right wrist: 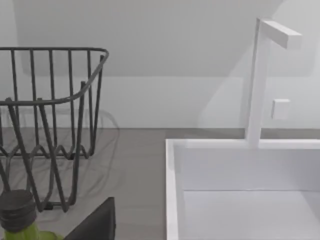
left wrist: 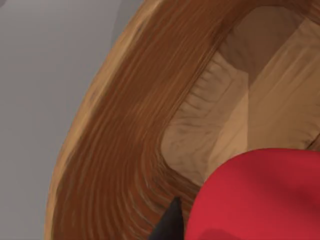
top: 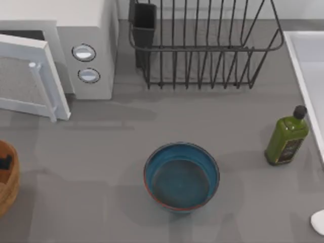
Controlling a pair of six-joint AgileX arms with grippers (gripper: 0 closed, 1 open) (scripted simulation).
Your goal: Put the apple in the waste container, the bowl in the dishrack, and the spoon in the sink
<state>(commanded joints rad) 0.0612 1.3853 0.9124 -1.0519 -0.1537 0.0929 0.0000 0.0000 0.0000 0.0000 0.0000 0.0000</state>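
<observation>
0 of 3 done | apple (left wrist: 260, 195) over waste container (left wrist: 125, 140), left gripper (left wrist: 172, 222) grip: cannot tell | bowl (top: 181, 175) on table, outside dishrack (top: 202, 45) | spoon (top: 319, 221) outside sink (right wrist: 240, 195)

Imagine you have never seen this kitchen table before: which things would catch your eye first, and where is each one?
The teal-blue bowl stands alone near the table's middle, in front of the black wire dishrack at the back. In the left wrist view a bright red apple hangs over the wooden waste container, which sits at the table's left edge. A green bottle stands at the right, beside the white sink.
</observation>
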